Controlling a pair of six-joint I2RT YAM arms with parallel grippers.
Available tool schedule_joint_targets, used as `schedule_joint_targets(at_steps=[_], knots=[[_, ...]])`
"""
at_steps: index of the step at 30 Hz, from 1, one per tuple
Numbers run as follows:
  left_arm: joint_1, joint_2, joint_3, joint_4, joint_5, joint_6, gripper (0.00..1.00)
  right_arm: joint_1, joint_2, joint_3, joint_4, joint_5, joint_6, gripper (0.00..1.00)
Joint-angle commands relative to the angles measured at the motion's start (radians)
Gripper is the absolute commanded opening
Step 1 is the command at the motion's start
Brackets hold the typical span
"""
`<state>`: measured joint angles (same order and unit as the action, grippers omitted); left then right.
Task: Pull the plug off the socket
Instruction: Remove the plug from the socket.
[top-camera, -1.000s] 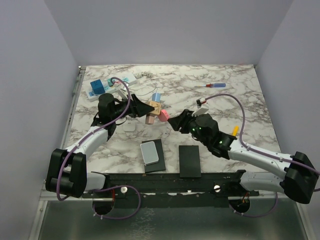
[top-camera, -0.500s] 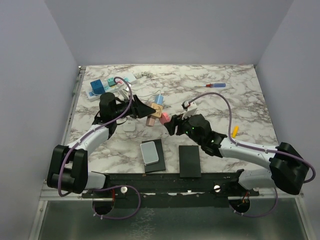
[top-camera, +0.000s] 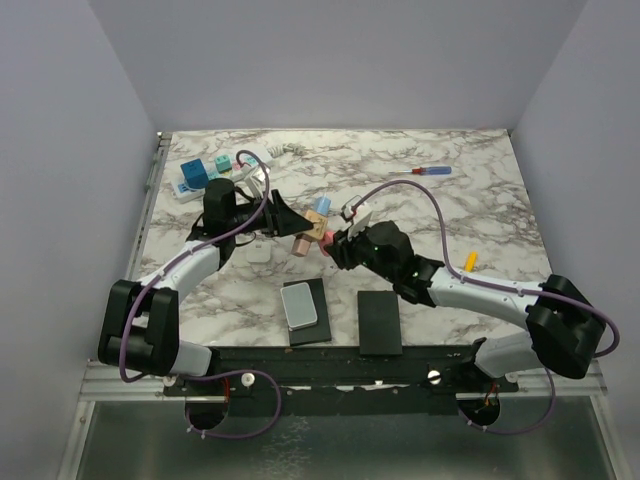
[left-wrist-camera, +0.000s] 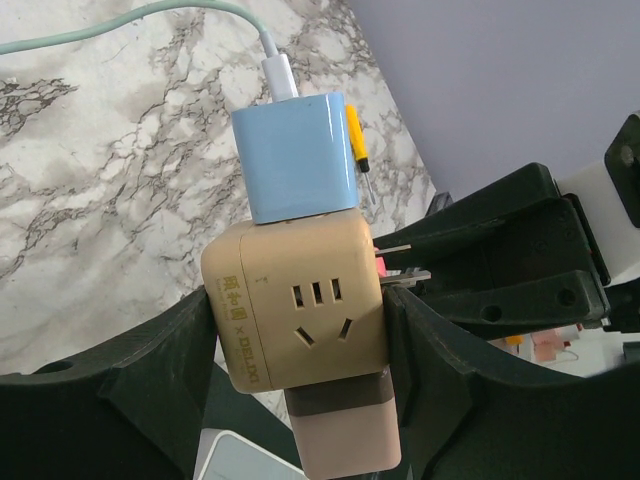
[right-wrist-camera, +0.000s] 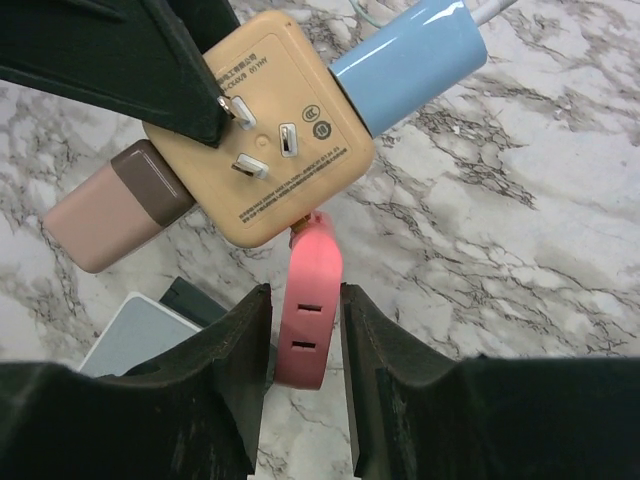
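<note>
Plug (right-wrist-camera: 308, 310): pink, flat, seated in one face of the tan cube (right-wrist-camera: 260, 130). The whole stack was held in the air over mid-table (top-camera: 480, 200), between the two arms. I took the cube as the socket here. The white power strip (top-camera: 215, 165) lay far left, well apart from both grippers. Left gripper (left-wrist-camera: 300, 340) was clamped on two opposite faces of the cube. Right gripper (right-wrist-camera: 308, 340) straddled the plug with a finger along each flat side, right up against it. Couldn't tell whether it was actually squeezing or just shy of contact. The cube also carried a blue charger (left-wrist-camera: 297, 158) with its cable, plus a brown-tipped charger (right-wrist-camera: 115, 215), and its bare prongs pointed at the right wrist camera. Handling guess: the plug is light, stiff plastic, smooth and a bit slippery, with the pins held by spring friction. Best hold is the broad flat sides, close to the cube end, pulling straight along the pins. Pulling off-axis would likely bind. Main risk: the cube twisting in the left grip, or the fingers sliding off the glossy shell.
</note>
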<state>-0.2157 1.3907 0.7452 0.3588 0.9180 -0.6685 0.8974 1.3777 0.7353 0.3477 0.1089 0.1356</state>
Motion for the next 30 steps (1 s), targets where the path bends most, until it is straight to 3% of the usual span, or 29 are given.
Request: schedule_joint_targets(at_steps=[1, 13, 30], knots=[[0.011, 0.006, 0.055, -0.044, 0.075, 0.06, 0.0, 0.0, 0.005, 0.034, -0.068, -0.056, -0.092, 0.37], [0.037, 0.043, 0.091, -0.165, 0.095, 0.124, 0.0, 0.0, -0.005, 0.049, -0.164, -0.059, -0.188, 0.01], [0.067, 0.07, 0.094, -0.195, 0.059, 0.135, 0.0, 0.067, 0.0, 0.112, -0.318, -0.148, -0.222, 0.01]])
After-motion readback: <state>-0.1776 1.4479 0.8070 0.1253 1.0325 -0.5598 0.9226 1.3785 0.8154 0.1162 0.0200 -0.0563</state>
